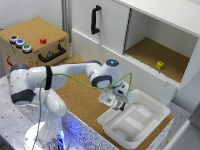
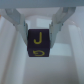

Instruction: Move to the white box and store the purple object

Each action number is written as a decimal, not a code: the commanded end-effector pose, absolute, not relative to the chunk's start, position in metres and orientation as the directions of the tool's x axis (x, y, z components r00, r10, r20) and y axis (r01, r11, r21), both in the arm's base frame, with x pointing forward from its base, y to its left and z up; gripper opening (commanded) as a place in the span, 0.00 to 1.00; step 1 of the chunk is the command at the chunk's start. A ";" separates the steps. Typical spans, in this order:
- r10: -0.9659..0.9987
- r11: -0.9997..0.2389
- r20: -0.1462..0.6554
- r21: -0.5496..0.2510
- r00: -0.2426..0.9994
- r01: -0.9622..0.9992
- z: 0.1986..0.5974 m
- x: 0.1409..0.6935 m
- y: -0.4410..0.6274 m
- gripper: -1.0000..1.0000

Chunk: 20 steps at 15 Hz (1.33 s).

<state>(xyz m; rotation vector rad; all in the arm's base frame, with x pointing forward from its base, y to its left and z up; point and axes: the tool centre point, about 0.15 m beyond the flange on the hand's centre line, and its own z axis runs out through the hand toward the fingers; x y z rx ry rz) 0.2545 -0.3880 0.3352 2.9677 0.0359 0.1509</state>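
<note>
Brown case (image 1: 35, 42): at the exterior view's left, buttons on top.
End effector (image 1: 118, 103): over the white box, clamped on the purple cube (image 2: 38, 45).
Purple cube: yellow "J" facing the wrist camera.
White box (image 1: 150, 122): on the surface, holds nothing I can see.
Cabinet (image 1: 160, 30): small yellow cube (image 1: 160, 65) inside.

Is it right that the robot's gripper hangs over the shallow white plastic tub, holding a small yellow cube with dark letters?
Not quite: the wrist view shows the gripper shut on a dark purple cube with yellow letters. It does hang over the shallow white plastic tub.
</note>
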 end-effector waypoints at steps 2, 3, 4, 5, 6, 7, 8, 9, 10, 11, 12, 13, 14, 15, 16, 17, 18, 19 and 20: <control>-0.001 -1.000 0.061 -0.029 0.998 0.001 0.295 0.314 -0.450 0.00; -0.003 -0.999 0.068 -0.040 0.998 0.000 0.292 0.320 -0.450 0.00; -0.001 -0.998 0.078 -0.060 0.997 0.003 0.289 0.325 -0.448 0.00; 0.001 -0.998 0.080 -0.066 0.997 0.006 0.285 0.330 -0.446 0.00; -0.006 -0.997 0.081 -0.079 0.997 0.000 0.281 0.333 -0.447 0.00; -0.015 -0.997 0.079 -0.083 0.997 -0.008 0.278 0.336 -0.449 0.00; -0.015 -0.995 0.081 -0.100 0.997 -0.007 0.274 0.337 -0.450 0.00; -0.015 -0.996 0.071 -0.094 0.997 -0.008 0.269 0.339 -0.451 0.00; -0.016 -0.996 0.067 -0.085 0.998 -0.010 0.267 0.340 -0.452 0.00; -0.018 -0.997 0.061 -0.070 0.998 -0.013 0.265 0.341 -0.451 0.00; -0.022 -0.997 0.055 -0.070 0.998 -0.018 0.262 0.341 -0.451 0.00; -0.019 -0.998 0.046 -0.053 0.999 -0.016 0.260 0.342 -0.449 1.00; -0.020 -0.999 0.038 -0.049 0.999 -0.018 0.257 0.342 -0.447 1.00; -0.015 -0.999 0.041 -0.046 0.999 -0.013 0.256 0.340 -0.445 1.00; -0.012 -0.999 0.052 -0.046 0.999 -0.010 0.256 0.337 -0.442 1.00; -0.014 -0.999 0.059 -0.044 0.998 -0.012 0.258 0.335 -0.439 1.00; -0.017 -0.999 0.086 -0.045 0.996 -0.013 0.267 0.328 -0.435 1.00; -0.011 -0.999 0.120 -0.049 0.993 -0.005 0.280 0.321 -0.429 1.00; 0.009 -0.999 0.165 -0.034 0.986 0.015 0.296 0.310 -0.419 1.00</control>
